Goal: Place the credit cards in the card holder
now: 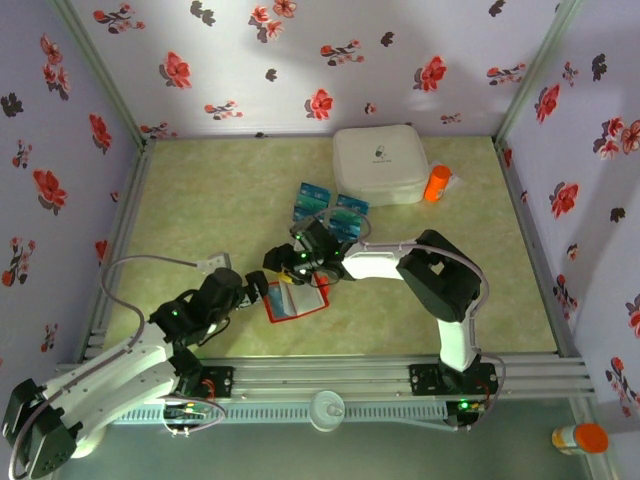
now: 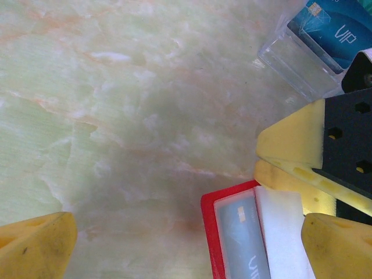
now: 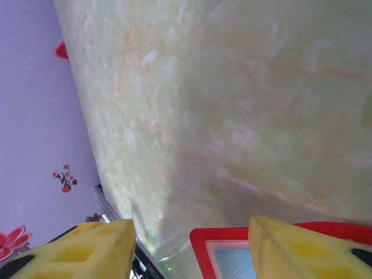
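The red card holder (image 1: 296,302) lies open on the green table, a teal credit card (image 2: 244,238) in its clear pocket. Its red corner (image 2: 210,232) lies between my left gripper's (image 2: 186,235) wide-open yellow fingers, close to the right one. My left gripper (image 1: 257,290) sits at the holder's left edge. My right gripper (image 1: 290,260) hovers open at its top edge, and one right finger (image 3: 302,250) covers the red rim (image 3: 203,241). That finger (image 2: 293,145) meets the holder's top. Four more blue credit cards (image 1: 312,198) (image 1: 347,214) lie further back; one (image 2: 331,26) rests on clear plastic.
A big white rounded case (image 1: 380,162) and an orange bottle (image 1: 437,183) stand at the back right. Flowered walls close in the table on three sides. A metal rail (image 1: 330,375) runs along the near edge. Another orange-capped bottle (image 1: 580,437) lies outside the enclosure.
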